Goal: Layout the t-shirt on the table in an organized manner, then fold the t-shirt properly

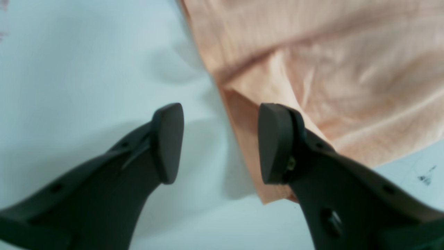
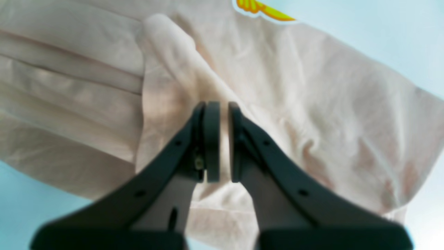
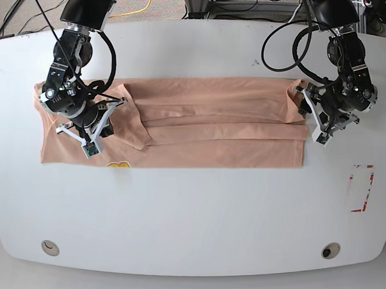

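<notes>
Right pincer (image 2: 220, 142) pinching t-shirt (image 2: 312, 104)

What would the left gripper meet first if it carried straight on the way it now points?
Probably the side edge of the t-shirt: the open left gripper straddles it, with the table beneath. Depth is unclear.

The base view looks steeply down on the whole bench (image 3: 196, 208) from afar. Each wrist view sits close behind its jaws, facing forward past them, somewhat blurred; all three share the t-shirt (image 3: 199, 128).
</notes>
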Robot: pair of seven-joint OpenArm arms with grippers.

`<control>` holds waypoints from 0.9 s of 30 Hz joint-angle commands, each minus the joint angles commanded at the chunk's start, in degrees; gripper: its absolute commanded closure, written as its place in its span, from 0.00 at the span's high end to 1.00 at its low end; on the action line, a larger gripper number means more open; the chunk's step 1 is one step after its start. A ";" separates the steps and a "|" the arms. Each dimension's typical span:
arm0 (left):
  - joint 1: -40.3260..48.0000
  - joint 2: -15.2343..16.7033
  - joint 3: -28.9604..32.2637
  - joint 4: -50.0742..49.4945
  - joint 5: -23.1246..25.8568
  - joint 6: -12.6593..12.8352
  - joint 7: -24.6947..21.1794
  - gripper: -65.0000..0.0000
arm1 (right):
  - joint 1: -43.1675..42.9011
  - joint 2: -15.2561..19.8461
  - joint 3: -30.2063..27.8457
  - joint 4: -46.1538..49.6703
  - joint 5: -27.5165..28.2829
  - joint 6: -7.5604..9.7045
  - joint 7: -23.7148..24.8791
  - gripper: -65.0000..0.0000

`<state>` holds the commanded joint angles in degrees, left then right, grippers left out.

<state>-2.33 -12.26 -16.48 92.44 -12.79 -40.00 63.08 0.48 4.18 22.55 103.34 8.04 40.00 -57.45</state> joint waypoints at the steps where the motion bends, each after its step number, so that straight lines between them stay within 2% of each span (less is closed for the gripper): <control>1: 0.00 0.09 0.00 -0.35 0.00 0.00 0.00 0.50 | 0.00 0.00 0.00 0.00 0.00 0.00 0.00 0.06; 6: 0.00 1.41 0.00 -0.35 -1.41 0.00 0.00 0.50 | 0.00 0.00 -0.09 0.00 0.00 0.00 0.00 0.06; 13: 0.00 1.49 0.00 0.09 -7.30 0.00 0.35 0.50 | 0.00 0.00 0.00 1.14 0.00 0.00 -0.09 0.06; 20: 0.00 1.58 0.00 -0.26 -7.74 0.00 0.35 0.50 | -0.09 0.00 0.00 4.57 0.00 0.00 -0.79 0.06; 27: -0.09 1.58 0.09 -0.35 -7.74 0.00 0.18 0.50 | 0.26 -0.09 -0.35 2.73 0.00 0.00 -1.32 0.06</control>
<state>-2.42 -10.68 -16.40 92.09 -20.53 -40.00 63.25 0.75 4.09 22.20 106.07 8.04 40.00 -58.77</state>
